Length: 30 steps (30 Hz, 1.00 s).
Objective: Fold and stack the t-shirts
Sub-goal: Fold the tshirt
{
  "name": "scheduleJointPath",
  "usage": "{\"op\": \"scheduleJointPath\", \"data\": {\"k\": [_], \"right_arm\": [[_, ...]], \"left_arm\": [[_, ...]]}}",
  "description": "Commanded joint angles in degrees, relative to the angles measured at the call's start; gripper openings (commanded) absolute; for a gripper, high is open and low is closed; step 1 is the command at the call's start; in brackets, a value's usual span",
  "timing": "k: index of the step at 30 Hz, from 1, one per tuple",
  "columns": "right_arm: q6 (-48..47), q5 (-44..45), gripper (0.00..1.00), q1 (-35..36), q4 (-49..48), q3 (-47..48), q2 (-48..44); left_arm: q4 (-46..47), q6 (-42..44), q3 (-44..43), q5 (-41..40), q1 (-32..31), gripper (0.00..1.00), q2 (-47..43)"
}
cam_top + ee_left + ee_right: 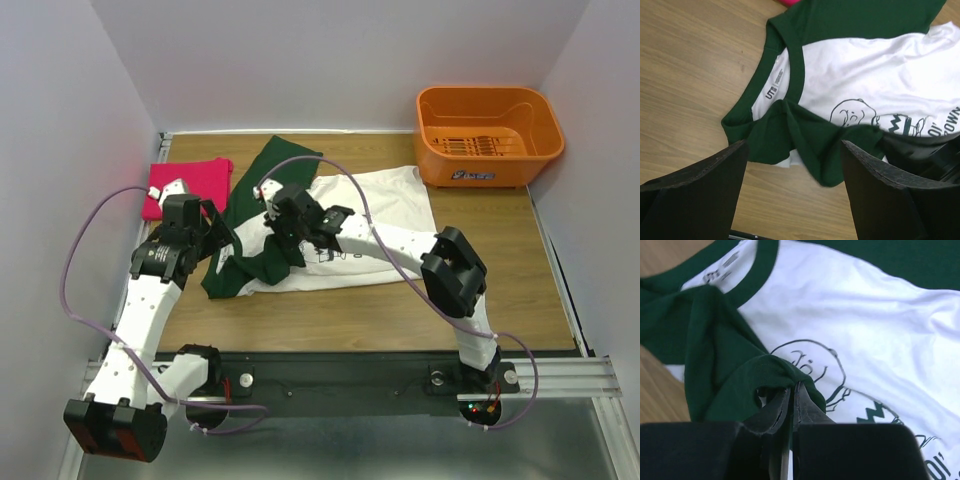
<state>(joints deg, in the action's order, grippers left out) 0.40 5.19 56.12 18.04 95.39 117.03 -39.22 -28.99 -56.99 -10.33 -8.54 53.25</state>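
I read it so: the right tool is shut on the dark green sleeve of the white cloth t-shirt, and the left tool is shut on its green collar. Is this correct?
Not quite. The right tool is shut on the dark green sleeve of the white cloth t-shirt, but the left tool is open, its jaws wide apart, gripping nothing. The left wrist view shows this.

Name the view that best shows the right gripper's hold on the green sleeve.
Right wrist: the right gripper is clamped on the green sleeve, seen close up. Top external shows it small, the pinch hidden; left wrist shows the bunched sleeve, the pinch unclear.
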Motion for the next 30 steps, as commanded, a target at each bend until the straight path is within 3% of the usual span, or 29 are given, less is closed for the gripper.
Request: {"op": "scheduleJointPath", "data": {"k": [1, 9, 13, 17, 23, 25, 26, 30], "right_arm": [[5.6, -4.9, 0.01, -2.9, -0.9, 3.7, 2.1], [11.6, -9.1, 0.01, -7.7, -0.9, 6.6, 5.8], [15.9, -9.8, 0.07, -10.1, -0.8, 8.7, 7.5], [23.0, -11.6, 0.24, -13.0, -0.5, 9.9, 9.4], [26.5, -8.9, 0.27, -16.2, -0.4, 8.0, 8.7], [25.5, -7.5, 0.34, -16.4, -0.3, 6.8, 7.8], [25.0, -7.0, 0.44, -16.7, -0.3, 6.3, 6.3], [23.1, -5.5, 0.64, -17.6, -0.2, 4.1, 2.8]], "left_arm": [[1.9, -0.2, 2.1, 2.7, 0.1, 0.84, 0.4], [3.9, -0.9, 7.2, 5.1, 0.1, 0.79, 2.6], [4.8, -0.9, 9.3, 4.7, 0.2, 0.79, 4.6], [6.6, -1.1, 11.4, 4.8, 0.2, 0.79, 6.5], [9.0, -1.1, 13.5, 5.0, 0.2, 0.78, 9.6], [10.2, -0.7, 13.8, 6.0, 0.1, 0.77, 10.6], [10.8, -0.5, 13.8, 7.1, 0.1, 0.78, 11.4], [11.8, 0.3, 13.3, 10.1, -0.4, 0.78, 13.5]]}}
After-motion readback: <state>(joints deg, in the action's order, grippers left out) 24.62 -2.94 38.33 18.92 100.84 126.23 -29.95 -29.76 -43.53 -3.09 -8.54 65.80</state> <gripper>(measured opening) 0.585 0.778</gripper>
